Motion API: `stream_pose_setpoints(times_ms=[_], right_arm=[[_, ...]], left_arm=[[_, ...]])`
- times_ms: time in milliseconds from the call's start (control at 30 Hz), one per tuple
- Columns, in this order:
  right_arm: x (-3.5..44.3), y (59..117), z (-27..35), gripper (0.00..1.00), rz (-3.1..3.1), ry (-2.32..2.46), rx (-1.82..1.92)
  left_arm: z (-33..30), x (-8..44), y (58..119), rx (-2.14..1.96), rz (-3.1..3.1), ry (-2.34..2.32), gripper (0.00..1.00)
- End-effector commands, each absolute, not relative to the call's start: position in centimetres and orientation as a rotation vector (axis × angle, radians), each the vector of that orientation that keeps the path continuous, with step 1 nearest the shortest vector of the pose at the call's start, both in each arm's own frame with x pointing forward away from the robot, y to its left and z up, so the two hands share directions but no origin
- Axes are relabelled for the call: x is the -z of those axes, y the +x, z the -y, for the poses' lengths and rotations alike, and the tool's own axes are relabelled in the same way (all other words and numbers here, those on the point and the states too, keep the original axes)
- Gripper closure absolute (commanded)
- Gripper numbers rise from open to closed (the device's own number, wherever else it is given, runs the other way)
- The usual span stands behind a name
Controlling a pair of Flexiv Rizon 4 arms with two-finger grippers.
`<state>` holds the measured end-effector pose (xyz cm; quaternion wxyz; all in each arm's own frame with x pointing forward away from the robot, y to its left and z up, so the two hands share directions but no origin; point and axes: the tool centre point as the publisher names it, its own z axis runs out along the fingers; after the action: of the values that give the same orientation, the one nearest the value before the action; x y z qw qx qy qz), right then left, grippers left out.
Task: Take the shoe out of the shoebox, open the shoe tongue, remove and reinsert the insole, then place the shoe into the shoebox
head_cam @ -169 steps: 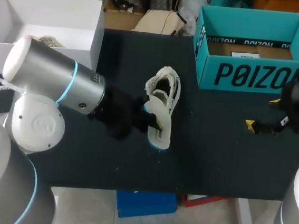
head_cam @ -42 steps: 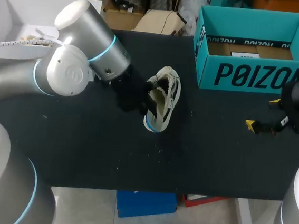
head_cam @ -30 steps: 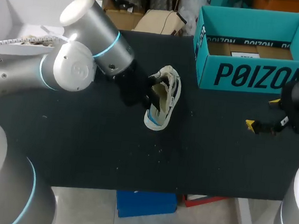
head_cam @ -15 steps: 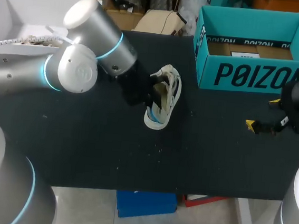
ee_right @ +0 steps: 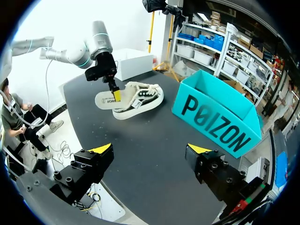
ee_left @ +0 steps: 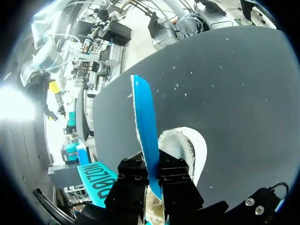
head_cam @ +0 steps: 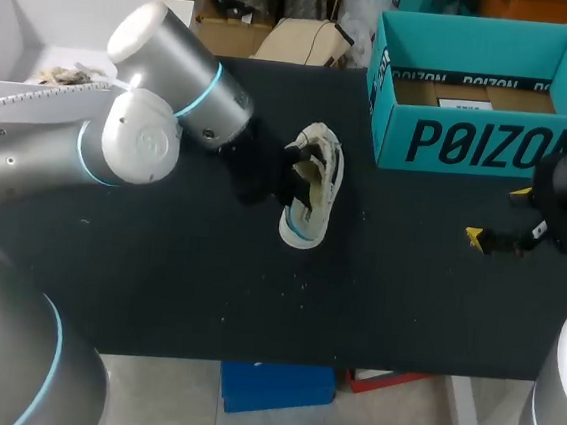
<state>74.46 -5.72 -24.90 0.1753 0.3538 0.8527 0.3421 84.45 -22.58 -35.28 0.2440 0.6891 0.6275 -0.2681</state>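
Note:
A white low shoe (head_cam: 320, 171) lies on the black table (head_cam: 156, 281), seen also in the right wrist view (ee_right: 140, 97). My left gripper (ee_left: 154, 180) is shut on the blue-and-white insole (ee_left: 143, 117), which stands on edge between its fingers. In the head view the insole's (head_cam: 300, 230) rounded end sticks out past the shoe's near end, and my left gripper itself is visible over the shoe. The teal shoebox (head_cam: 481, 141) stands at the far right. My right gripper (head_cam: 497, 213) waits open and empty just in front of the box, its yellow-tipped fingers (ee_right: 101, 151) wide apart.
A white open box (head_cam: 90, 33) stands at the far left corner behind my left arm (head_cam: 141, 128). The shoebox (ee_right: 220, 117) holds brown card at its bottom.
My left arm has swung from the near left round to the shoe's far left side, carrying the insole. Over the last second the insole's free end shifted slightly right. The right arm is unchanged.

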Motion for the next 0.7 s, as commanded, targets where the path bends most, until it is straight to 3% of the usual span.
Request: stream_pose_setpoints(times_ms=[33,700], right_arm=[[24.9,74.4,5.7,0.0,-2.415,1.004,-0.968],[24.9,74.4,5.7,0.0,-2.415,1.004,-0.968]], left_arm=[[22.1,34.3,82.2,0.747,-1.665,1.853,1.0],[22.5,26.8,72.8,0.814,-1.496,1.784,1.0]])
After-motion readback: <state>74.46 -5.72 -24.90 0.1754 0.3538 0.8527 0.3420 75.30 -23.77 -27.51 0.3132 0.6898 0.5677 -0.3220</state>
